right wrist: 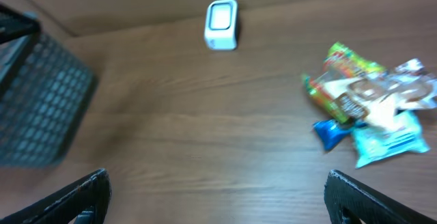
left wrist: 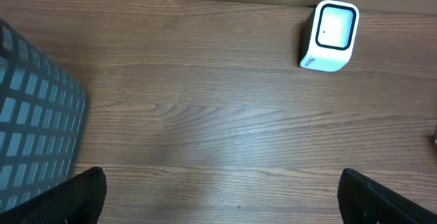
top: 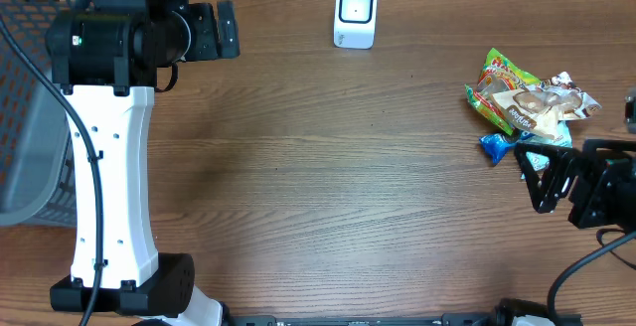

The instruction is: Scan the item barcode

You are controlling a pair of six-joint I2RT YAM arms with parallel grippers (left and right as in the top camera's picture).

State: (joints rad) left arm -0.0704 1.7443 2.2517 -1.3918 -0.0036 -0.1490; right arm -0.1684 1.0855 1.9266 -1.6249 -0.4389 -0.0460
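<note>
Right, your desk point(top: 328, 187) is the widest thing here, its wood grain running left to right. The grey mesh basket point(top: 25, 97) sits at its left end, beside your left arm.

Your left claw point(top: 221, 30) hangs over the far left of the desk, fingers spread wide with nothing between them. Your right claw point(top: 544, 179) is at the near right, also spread wide and empty, just on the near side of the pile of snack packets point(top: 527, 107) and not touching it.

That pile lies flat near the right edge. The brown-and-white packet point(top: 547, 102) is on top, its long axis roughly left to right. The green-and-orange packet point(top: 497, 76) slants under it from far left to near right. The blue packets point(top: 495, 147) poke out on the near side. There look to be two, though the blurred right wrist view leaves that unsure.

The white scanner point(top: 356, 13) stands at the far edge, well apart from the pile. Its long axis runs far to near, and its dark-rimmed window faces upward.
</note>
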